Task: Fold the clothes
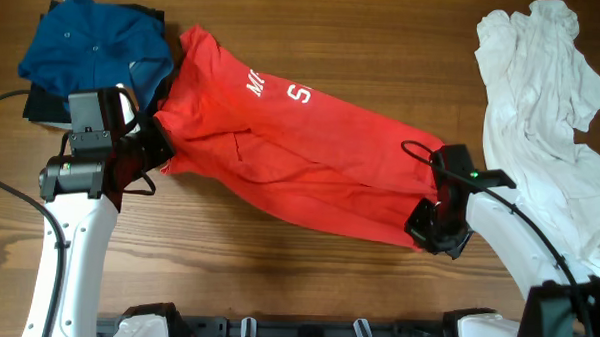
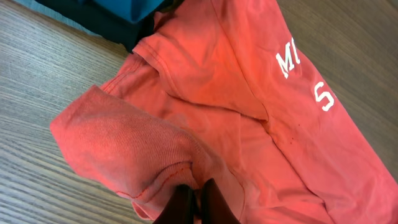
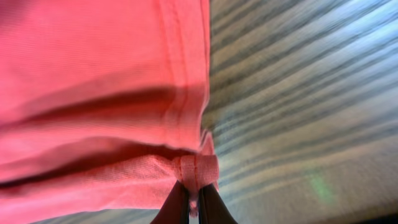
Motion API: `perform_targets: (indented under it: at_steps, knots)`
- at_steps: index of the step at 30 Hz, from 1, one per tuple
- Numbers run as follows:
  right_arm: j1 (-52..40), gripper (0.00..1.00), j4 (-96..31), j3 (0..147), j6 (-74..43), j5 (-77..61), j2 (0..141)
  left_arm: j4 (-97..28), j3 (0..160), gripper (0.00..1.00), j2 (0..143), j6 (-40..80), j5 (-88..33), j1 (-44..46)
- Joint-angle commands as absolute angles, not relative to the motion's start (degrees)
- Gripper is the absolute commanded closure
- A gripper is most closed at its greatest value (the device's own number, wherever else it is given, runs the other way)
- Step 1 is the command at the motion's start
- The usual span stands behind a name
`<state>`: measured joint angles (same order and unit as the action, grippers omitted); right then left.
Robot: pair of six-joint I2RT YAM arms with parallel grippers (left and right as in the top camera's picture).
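**Red shirt held at two ends: our holdings on the table**

Item 1. Red shirt (image 1: 291,153). We record it lying across the middle of the wooden table (image 1: 315,29), running from ten o'clock down to four o'clock in the overhead view. It is rumpled and partly doubled over itself. White lettering (image 1: 278,90) shows on its upper side toward eleven o'clock.

Item 2. Left gripper (image 2: 198,205). We find it at nine o'clock on the shirt's end. Its fingers are drawn narrow, pinching a bunched fold of red cloth. In the left wrist view, a seam with red stitching runs into the pinch.

Item 3. Right gripper (image 3: 193,208). We find it at four o'clock on the shirt's opposite end. Its fingers are nearly together, clamped on a small hemmed corner of the red cloth. The bare table shows beside that corner, at three o'clock in the right wrist view.

Item 4. Blue shirt (image 1: 94,46). We list it crumpled at ten o'clock, touching the red shirt's upper end. It rests on a dark garment (image 1: 42,104).

Item 5. White clothing (image 1: 552,117). We list a loose heap from two o'clock to four o'clock, apart from the red shirt.
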<state>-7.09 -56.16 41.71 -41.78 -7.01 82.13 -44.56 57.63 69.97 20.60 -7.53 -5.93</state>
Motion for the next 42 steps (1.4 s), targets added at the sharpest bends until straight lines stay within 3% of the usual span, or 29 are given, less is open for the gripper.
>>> perform_targets:
  at_steps: [1, 10, 27, 42]
  knots:
    - [-7.33, 0.96, -62.13, 48.73, -41.25, -3.16, 77.36, -44.38, 58.52, 0.96, 69.73, 19.68, -5.87, -5.76]
    - [-1.23, 0.96, -75.85, 60.73, -35.94, -2.72, 66.43, -46.06, 58.52, 0.96, 60.71, 19.66, -4.4, -5.96]
    - [-0.34, 0.96, -87.57, 63.86, -36.14, -1.13, 55.61, -51.75, 59.0, 0.96, 44.86, 19.68, -4.47, -5.96]
    - [-0.34, 0.96, -75.79, 63.22, -32.93, 1.32, 72.88, -35.24, 59.0, 0.96, 71.53, 19.7, -8.64, -5.85]
